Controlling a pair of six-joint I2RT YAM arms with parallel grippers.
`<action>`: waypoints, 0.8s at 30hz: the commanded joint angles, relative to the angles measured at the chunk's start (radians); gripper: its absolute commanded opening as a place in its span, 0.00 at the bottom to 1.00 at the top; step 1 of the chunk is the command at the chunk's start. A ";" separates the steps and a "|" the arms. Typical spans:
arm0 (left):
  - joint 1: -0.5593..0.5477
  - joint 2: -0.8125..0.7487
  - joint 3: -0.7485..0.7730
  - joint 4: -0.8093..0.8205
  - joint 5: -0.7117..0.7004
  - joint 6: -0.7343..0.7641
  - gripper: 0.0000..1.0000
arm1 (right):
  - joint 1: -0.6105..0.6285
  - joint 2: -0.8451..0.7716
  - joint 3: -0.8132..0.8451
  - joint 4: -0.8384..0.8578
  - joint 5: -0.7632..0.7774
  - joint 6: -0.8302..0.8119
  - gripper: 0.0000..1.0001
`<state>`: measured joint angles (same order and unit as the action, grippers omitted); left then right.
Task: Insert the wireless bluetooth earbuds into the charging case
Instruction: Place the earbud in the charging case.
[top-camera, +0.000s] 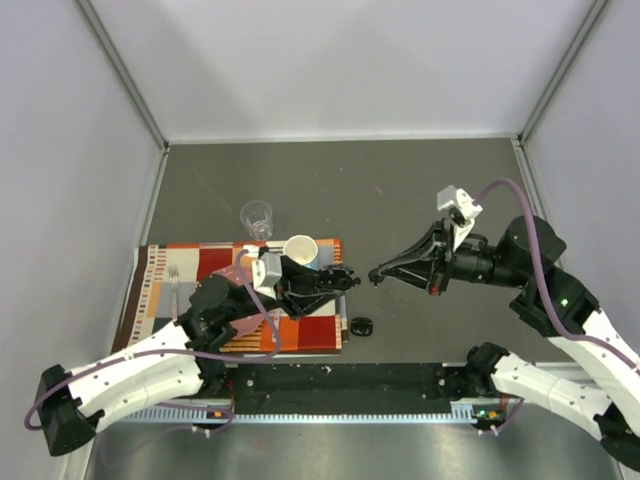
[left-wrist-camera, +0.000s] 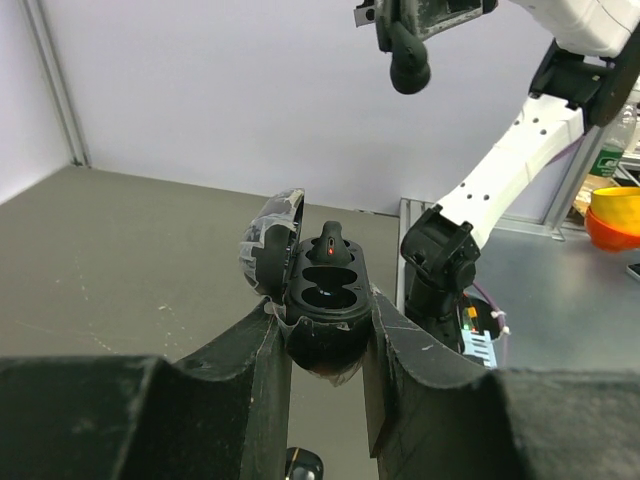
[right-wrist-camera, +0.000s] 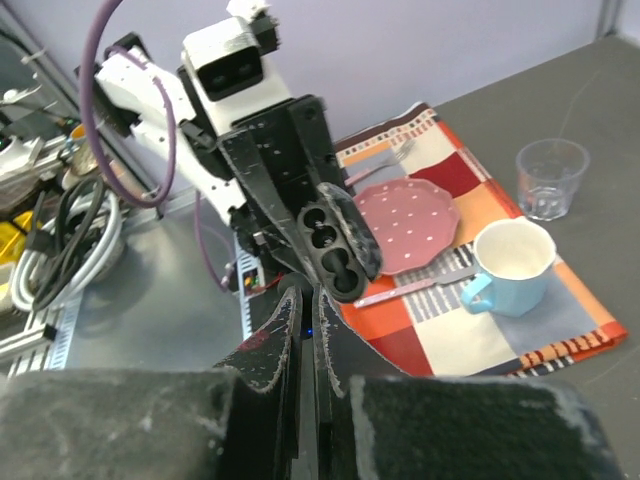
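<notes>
My left gripper (left-wrist-camera: 325, 335) is shut on the open black charging case (left-wrist-camera: 325, 300) and holds it above the table with its lid (left-wrist-camera: 268, 250) swung left. One black earbud (left-wrist-camera: 331, 245) with a red light sits in the far slot; the near slot (left-wrist-camera: 325, 295) is empty. The case also shows in the top view (top-camera: 335, 279) and the right wrist view (right-wrist-camera: 335, 250). My right gripper (top-camera: 376, 273) hovers just right of the case, its fingers (right-wrist-camera: 340, 345) nearly together on a small rounded black earbud (left-wrist-camera: 408, 68), mostly hidden.
A small black oval thing (top-camera: 362, 325) lies on the table below the grippers. A striped placemat (top-camera: 315, 335) carries a light blue mug (top-camera: 300, 248), a pink plate (right-wrist-camera: 405, 215) and a fork (top-camera: 173, 280). A clear glass (top-camera: 257, 217) stands behind it.
</notes>
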<state>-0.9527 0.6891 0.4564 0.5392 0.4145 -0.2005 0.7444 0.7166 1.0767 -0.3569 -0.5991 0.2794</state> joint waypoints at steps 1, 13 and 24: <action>-0.003 0.027 0.044 0.071 0.046 -0.039 0.00 | 0.082 0.036 0.060 -0.007 0.039 -0.051 0.00; -0.003 0.053 0.048 0.100 0.122 -0.065 0.00 | 0.274 0.159 0.094 0.013 0.202 -0.149 0.00; -0.003 0.093 0.071 0.090 0.170 -0.074 0.00 | 0.291 0.190 0.114 0.019 0.194 -0.167 0.00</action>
<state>-0.9527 0.7692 0.4828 0.5758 0.5533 -0.2634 1.0149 0.9001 1.1355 -0.3801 -0.4084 0.1322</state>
